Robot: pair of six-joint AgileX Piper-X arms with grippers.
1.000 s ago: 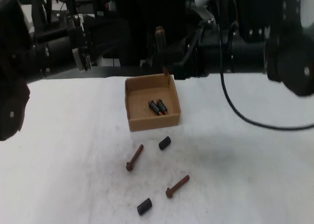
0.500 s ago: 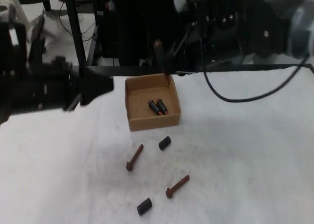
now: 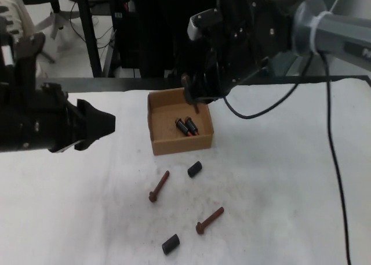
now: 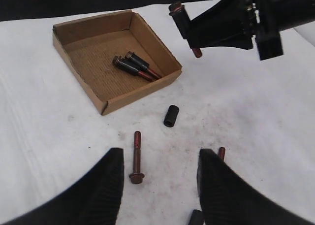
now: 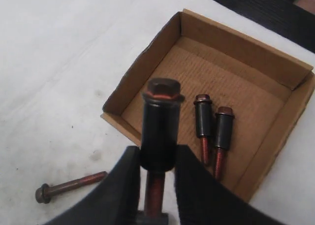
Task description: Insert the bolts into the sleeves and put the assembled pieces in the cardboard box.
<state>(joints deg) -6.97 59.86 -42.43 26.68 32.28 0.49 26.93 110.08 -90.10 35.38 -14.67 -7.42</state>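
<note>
My right gripper [image 5: 158,156] is shut on an assembled piece [image 5: 159,124], a red bolt inside a black sleeve, held upright above the cardboard box [image 5: 147,62]. In the high view this gripper [image 3: 194,94] hangs over the box's [image 3: 179,144] far edge. Two assembled pieces [image 3: 186,126] lie inside the box. On the bench nearer me lie two loose bolts [image 3: 158,187] [image 3: 210,220] and two loose sleeves [image 3: 195,169] [image 3: 170,243]. My left gripper [image 4: 161,156] is open with nothing in it, hovering over bare bench left of the box.
The white bench top [image 3: 290,189] stretches wide to the right and left of the parts. A black cable [image 3: 330,160] hangs from the right arm across the right side. Dark frames and equipment stand beyond the bench's far edge.
The left arm has drawn back toward the left and now points toward the box. The right arm has come down and nearer, lowering the held piece toward the box's far edge.
</note>
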